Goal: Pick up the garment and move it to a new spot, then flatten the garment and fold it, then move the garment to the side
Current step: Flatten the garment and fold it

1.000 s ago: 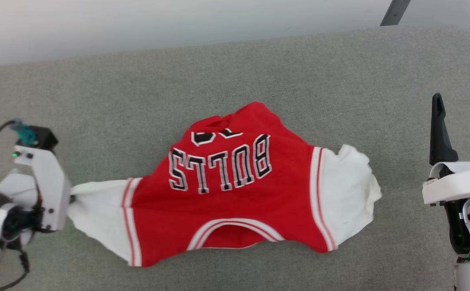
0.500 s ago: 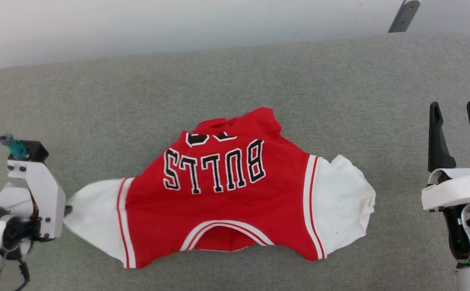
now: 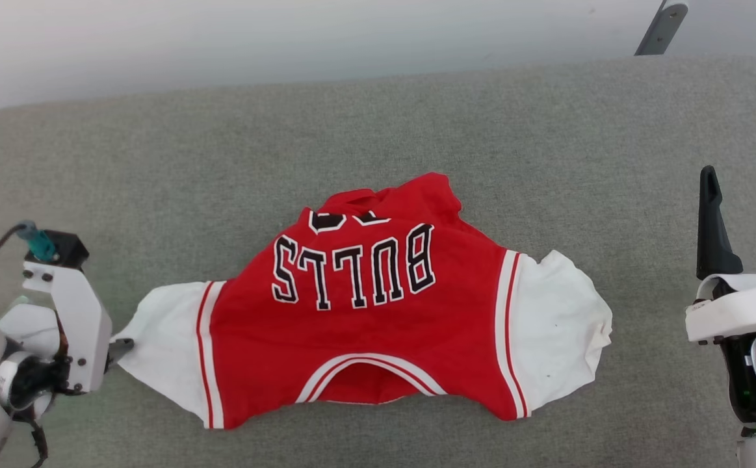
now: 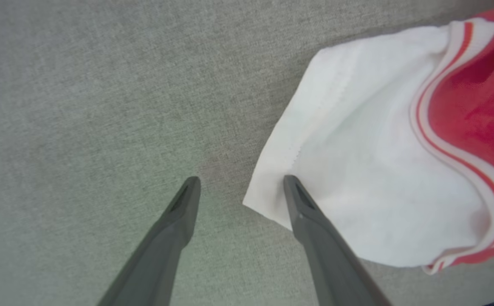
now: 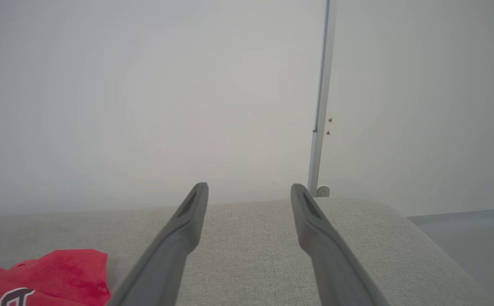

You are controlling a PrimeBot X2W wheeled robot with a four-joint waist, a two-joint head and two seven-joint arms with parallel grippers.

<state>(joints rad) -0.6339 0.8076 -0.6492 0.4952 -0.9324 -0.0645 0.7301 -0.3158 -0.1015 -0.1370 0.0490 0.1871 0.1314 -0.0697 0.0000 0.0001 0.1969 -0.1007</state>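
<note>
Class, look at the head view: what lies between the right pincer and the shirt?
In the head view, bare grey cushion separates the right pincer from the shirt; nothing else lies there.

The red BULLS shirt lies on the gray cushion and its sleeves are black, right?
No. The shirt is red and lies on the gray cushion, but its sleeves are white, not black. The head view shows it.
</note>
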